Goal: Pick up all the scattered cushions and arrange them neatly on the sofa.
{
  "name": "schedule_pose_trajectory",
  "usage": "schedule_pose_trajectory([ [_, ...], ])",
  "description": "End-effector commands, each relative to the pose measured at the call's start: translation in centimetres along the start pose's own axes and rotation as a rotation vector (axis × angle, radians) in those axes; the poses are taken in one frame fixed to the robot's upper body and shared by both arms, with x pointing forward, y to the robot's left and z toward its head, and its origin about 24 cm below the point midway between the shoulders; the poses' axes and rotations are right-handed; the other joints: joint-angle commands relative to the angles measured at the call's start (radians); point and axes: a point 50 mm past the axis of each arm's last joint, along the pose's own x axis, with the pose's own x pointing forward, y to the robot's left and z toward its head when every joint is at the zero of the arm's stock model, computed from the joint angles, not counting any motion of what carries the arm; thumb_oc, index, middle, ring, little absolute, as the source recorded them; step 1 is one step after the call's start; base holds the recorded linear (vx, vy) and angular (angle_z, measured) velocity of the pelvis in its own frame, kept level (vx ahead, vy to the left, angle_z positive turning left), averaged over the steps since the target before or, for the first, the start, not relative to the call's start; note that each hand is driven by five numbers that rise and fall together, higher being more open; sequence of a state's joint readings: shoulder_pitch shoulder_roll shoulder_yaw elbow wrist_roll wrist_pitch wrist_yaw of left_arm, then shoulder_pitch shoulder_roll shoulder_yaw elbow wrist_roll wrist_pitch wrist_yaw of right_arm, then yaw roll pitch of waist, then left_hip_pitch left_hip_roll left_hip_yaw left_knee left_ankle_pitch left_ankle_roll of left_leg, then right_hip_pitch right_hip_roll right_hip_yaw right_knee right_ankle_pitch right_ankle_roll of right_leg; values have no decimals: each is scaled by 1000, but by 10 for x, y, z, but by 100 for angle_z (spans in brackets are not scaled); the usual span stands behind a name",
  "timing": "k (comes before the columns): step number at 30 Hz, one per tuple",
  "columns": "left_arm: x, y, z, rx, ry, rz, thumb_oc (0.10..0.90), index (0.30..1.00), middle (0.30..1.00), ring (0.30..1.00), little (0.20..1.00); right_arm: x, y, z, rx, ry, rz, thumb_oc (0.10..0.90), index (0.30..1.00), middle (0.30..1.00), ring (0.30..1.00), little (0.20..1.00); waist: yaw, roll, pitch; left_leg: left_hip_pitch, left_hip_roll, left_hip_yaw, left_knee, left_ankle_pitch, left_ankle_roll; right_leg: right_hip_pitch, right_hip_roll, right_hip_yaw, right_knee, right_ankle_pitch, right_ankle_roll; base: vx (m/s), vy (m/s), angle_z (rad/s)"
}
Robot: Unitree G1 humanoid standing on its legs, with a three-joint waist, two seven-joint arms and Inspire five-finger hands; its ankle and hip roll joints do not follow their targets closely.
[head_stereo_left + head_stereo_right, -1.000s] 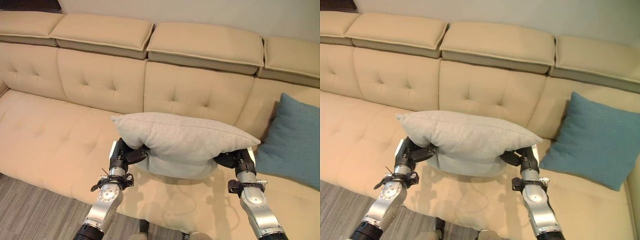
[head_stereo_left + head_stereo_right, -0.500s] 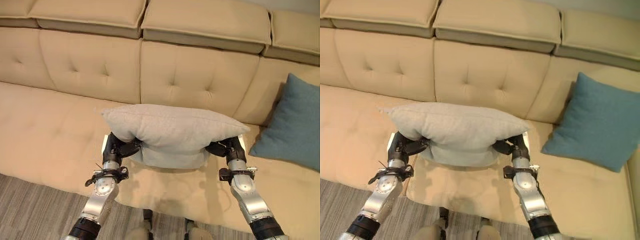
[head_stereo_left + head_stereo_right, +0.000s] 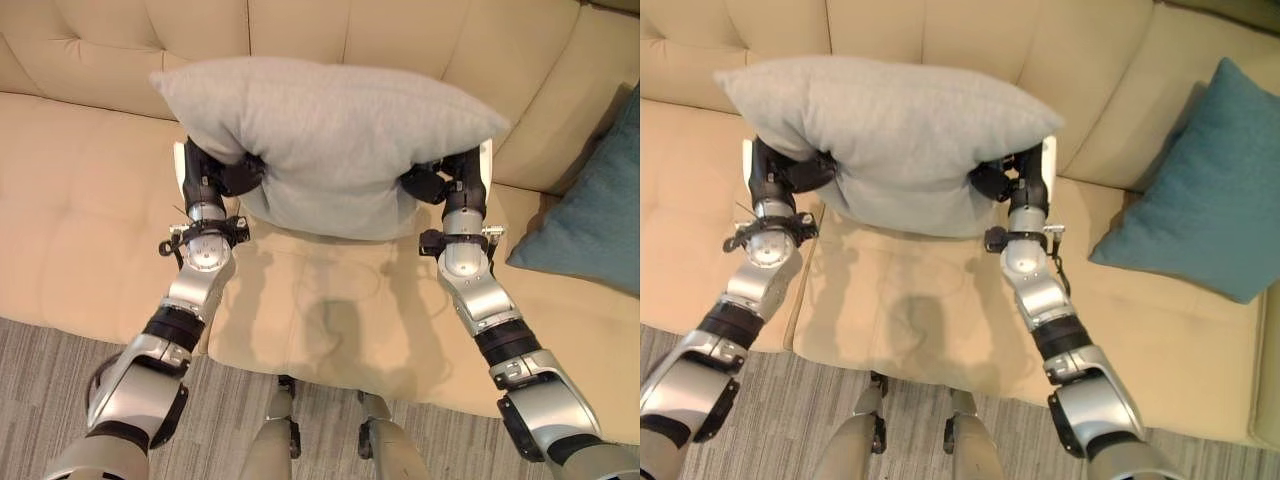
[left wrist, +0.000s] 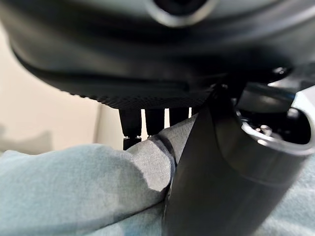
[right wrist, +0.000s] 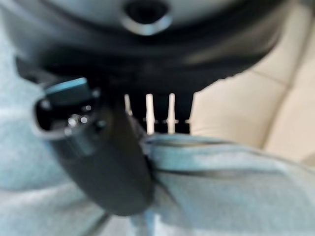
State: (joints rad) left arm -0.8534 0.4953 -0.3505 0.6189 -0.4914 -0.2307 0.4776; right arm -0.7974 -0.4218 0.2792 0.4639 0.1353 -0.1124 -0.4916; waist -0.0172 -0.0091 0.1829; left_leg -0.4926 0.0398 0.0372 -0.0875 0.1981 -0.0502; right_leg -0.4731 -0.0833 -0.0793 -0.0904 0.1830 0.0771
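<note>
Evidently light, soft cushion [image 3: 330, 135]; left hand [image 3: 215, 175] and right hand [image 3: 450, 180] pinch its sagging ends above sofa [image 3: 90, 230].

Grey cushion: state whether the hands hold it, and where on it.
Held. The grey cushion is pinched at its two sides, one by the left hand and one by the right hand, above the sofa seat.

bare sofa seat [image 3: 90, 200] lies open from 9 to 6 o'clock. a teal cushion [image 3: 1200, 190] blocks 3 o'clock.
</note>
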Motion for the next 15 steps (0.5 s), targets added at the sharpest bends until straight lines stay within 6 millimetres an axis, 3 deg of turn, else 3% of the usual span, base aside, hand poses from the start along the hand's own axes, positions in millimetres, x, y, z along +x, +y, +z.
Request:
schedule_pose_trajectory([
  [1, 3, -66, 103, -134, -461, -240, 400, 300, 300, 300, 300, 10, 40, 107, 202, -442, 103, 400, 300, 300, 300, 300, -5, -6, -60, 31, -29, -44, 0, -79, -52, -7, -30, -11, 3, -17, 113, -17, 3, 4],
  [5, 11, -69, 110, -81, -466, -244, 400, 300, 300, 300, 300, 13, 47, 111, 179, -449, 114, 400, 300, 300, 300, 300, -11, -7, -48, 12, -30, -43, 0, -73, -57, -25, -30, -11, 3, -14, 113, -16, 2, 4],
  [14, 12, -68, 77, -85, -322, -213, 400, 300, 300, 300, 300, 5, 58, 85, 141, -349, 124, 400, 300, 300, 300, 300, -18, -6, -17, -5, -27, -40, 0, -72, -61, -43, -34, -8, 3, -11, 111, -8, 3, 1],
  [15, 16, -66, 74, -71, -298, -182, 560, 540, 540, 540, 540, 9, 55, 84, 92, -349, 87, 416, 324, 324, 324, 324, -19, -6, -11, -12, -26, -39, 0, -70, -62, -49, -35, -11, 3, -11, 112, -36, -15, -1],
])
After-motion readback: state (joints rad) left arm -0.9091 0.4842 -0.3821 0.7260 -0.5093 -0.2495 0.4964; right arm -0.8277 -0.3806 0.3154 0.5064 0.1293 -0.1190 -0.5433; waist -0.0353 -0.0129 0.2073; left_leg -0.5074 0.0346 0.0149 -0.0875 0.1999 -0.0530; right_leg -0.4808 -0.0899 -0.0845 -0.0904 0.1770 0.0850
